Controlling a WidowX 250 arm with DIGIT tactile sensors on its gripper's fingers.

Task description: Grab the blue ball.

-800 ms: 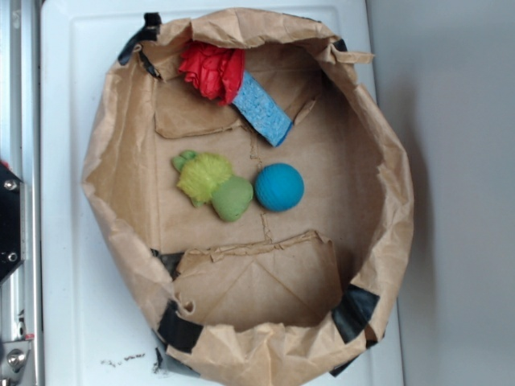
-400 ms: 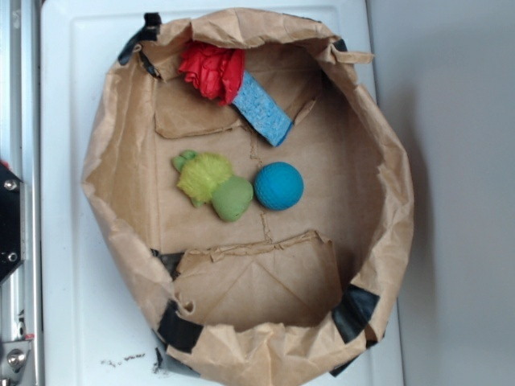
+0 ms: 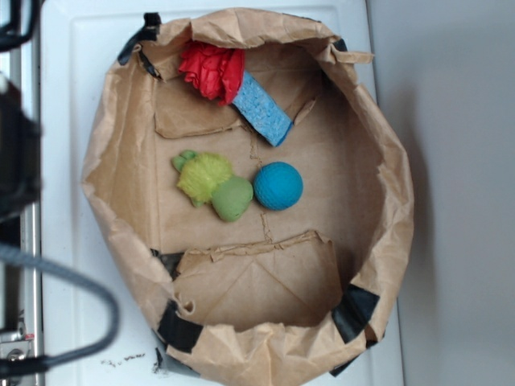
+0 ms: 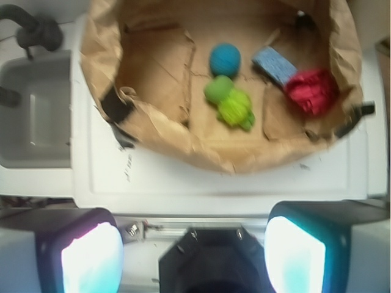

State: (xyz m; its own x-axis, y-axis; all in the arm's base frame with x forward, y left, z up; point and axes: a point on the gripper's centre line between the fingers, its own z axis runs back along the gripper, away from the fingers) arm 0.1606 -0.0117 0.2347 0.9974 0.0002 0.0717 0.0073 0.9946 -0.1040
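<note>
The blue ball point(image 3: 278, 186) is a small teal, dimpled ball on the floor of a brown paper bag point(image 3: 386, 185), touching the rounded end of a green toy point(image 3: 214, 183). It also shows in the wrist view point(image 4: 225, 59), far ahead of my gripper point(image 4: 192, 253). The gripper is open and empty, its two pale pads point(image 4: 91, 256) wide apart, over the metal rail outside the bag's rim. In the exterior view only a blurred dark arm point(image 3: 16, 153) and a cable show at the left edge.
A light-blue sponge block point(image 3: 261, 108) and a red crumpled thing point(image 3: 211, 70) lie at the bag's far end. The bag stands on a white tray point(image 3: 68, 265). A grey recess point(image 4: 33, 116) lies left in the wrist view.
The arm has swung into the left edge of the exterior view, with a cable low at left. The ball, the toys and the bag have not moved.
</note>
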